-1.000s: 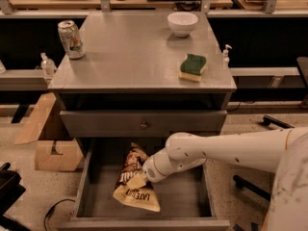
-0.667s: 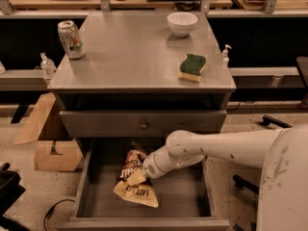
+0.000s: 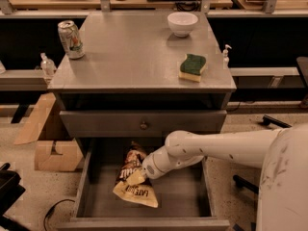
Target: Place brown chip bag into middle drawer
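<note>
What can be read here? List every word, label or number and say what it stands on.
"LATE JULY": tan lower band of the brown chip bag, lying in the middle drawer with the gripper over it.
White lettering on the bag's dark upper part: too blurred to read.
Label on the can on the cabinet top: too blurred to read.

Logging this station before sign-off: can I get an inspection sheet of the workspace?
Surface: grey cabinet top; shut drawer front below it.
Job's things: chip bag lies in the open drawer, dark end toward the back.
Clutter: can, bowl and sponge on the top.
Grippers: tool low in the drawer, at the bag's middle.
Cables: cable on the floor, left of the drawer.
Surroundings: cardboard box at left.
</note>
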`<state>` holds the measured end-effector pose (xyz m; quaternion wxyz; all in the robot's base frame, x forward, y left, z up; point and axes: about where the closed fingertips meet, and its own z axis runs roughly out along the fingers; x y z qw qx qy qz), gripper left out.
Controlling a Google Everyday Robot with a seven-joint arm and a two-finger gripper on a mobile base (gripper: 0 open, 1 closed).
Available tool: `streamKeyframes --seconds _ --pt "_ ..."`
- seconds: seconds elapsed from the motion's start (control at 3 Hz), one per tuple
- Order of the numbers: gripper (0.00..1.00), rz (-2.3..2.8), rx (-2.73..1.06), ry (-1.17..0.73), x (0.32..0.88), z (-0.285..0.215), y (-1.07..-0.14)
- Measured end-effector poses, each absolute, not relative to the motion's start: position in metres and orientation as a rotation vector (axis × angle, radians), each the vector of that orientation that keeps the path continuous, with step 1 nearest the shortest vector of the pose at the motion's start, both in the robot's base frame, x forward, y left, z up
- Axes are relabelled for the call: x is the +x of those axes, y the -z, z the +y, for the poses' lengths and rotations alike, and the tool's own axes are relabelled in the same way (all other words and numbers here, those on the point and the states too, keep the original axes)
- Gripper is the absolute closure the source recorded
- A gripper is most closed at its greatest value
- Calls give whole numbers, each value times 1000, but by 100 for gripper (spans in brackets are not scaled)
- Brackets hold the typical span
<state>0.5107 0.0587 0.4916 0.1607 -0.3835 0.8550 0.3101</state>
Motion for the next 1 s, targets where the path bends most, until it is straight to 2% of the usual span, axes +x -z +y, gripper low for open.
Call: streamKeyframes --seconds 0.67,1.0 --pt "4 2442 -1101 -891 509 61 -490" --pt "0 2443 -1102 -892 508 62 -490"
